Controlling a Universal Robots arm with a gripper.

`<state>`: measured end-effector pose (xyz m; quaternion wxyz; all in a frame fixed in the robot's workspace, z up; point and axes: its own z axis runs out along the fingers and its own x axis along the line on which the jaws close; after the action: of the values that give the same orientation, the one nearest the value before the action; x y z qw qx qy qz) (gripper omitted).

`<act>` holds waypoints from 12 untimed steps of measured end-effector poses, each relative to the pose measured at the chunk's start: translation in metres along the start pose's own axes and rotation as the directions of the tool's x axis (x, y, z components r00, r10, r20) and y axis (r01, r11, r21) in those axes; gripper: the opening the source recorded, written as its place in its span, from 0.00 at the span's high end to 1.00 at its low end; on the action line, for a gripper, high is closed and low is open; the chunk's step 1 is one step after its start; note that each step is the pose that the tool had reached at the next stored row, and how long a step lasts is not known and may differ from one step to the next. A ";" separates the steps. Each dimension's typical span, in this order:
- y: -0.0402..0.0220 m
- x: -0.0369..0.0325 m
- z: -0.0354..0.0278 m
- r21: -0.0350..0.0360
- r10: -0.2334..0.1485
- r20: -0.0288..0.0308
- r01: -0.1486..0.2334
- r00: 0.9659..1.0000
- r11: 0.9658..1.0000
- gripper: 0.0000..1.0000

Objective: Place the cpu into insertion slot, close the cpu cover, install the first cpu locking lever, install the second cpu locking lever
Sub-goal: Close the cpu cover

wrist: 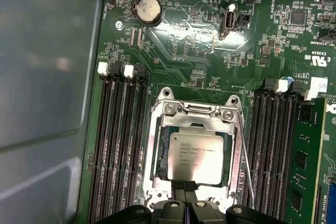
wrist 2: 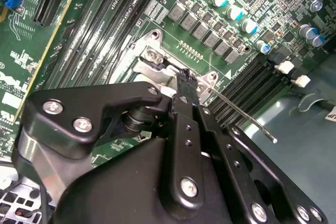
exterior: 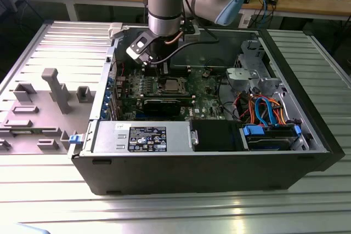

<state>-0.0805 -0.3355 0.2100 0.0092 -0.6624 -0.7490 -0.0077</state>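
Your gripper (wrist: 184, 188): jaws together, tips at near edge of cpu cover (wrist: 195, 112). You have cpu (wrist: 197, 156) seated in insertion slot (wrist: 160, 156), cover flat over it. Thin locking lever (wrist: 243, 150) runs along one side. memory slots (wrist: 118, 145) flank socket closely on both sides.

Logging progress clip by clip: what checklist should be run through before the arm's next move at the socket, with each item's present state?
1. cpu lying flat in the insertion slot: ok.
2. cpu cover down over the cpu: ok, it looks closed.
3. Locking lever latched: not ok, its wire end stands free over the memory slots.
4. Other locking lever latched: cannot tell.
5. gripper at the cover's edge, jaws shut: ok.
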 end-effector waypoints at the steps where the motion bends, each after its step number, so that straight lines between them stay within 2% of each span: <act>1: -0.0001 0.0000 0.0008 0.000 0.000 0.000 0.000 1.000 1.000 0.89; 12: -0.0009 0.0000 0.0044 0.001 0.000 -0.001 0.000 1.000 1.000 0.89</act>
<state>-0.0814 -0.3355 0.2056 0.0101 -0.6625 -0.7489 -0.0076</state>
